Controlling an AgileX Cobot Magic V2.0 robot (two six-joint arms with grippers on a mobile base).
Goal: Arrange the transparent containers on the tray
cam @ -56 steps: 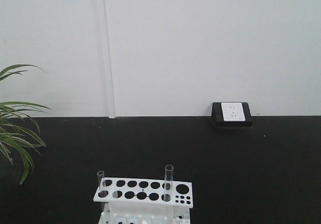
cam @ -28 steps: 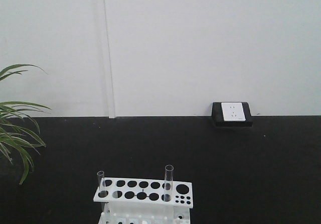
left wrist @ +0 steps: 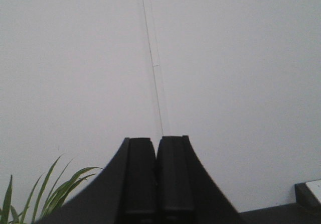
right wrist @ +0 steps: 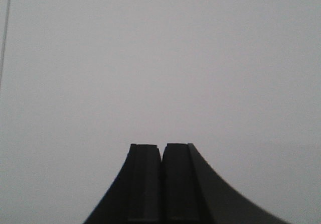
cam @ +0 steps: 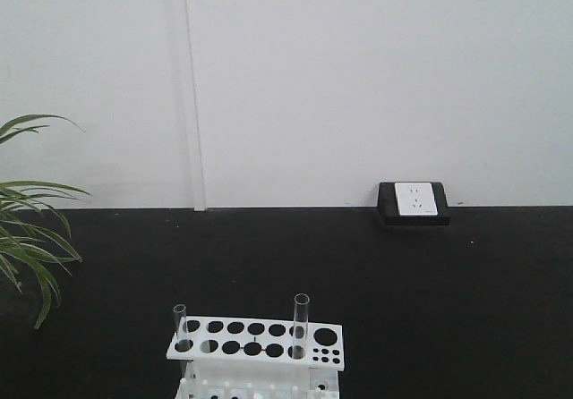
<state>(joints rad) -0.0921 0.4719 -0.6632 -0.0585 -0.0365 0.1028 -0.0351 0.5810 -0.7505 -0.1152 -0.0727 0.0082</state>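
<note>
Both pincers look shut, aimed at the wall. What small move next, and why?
Probably tip the left pincer down toward the white rack and open it: it and the right pincer are shut, empty, facing the wall, while two test tubes stand in the rack.

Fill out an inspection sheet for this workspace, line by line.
Surface: matte black tabletop running back to the wall.
Job's things: two clear glass test tubes, left one and right one, upright in the white plastic rack with round holes; yellow tray not in view.
Clutter: nothing seen.
Grippers: left gripper and right gripper both shut, holding nothing, facing the wall.
Cables: nothing seen.
Surroundings: plain white wall; green leafy plant at left; white socket in a black box at the wall's foot.
</note>
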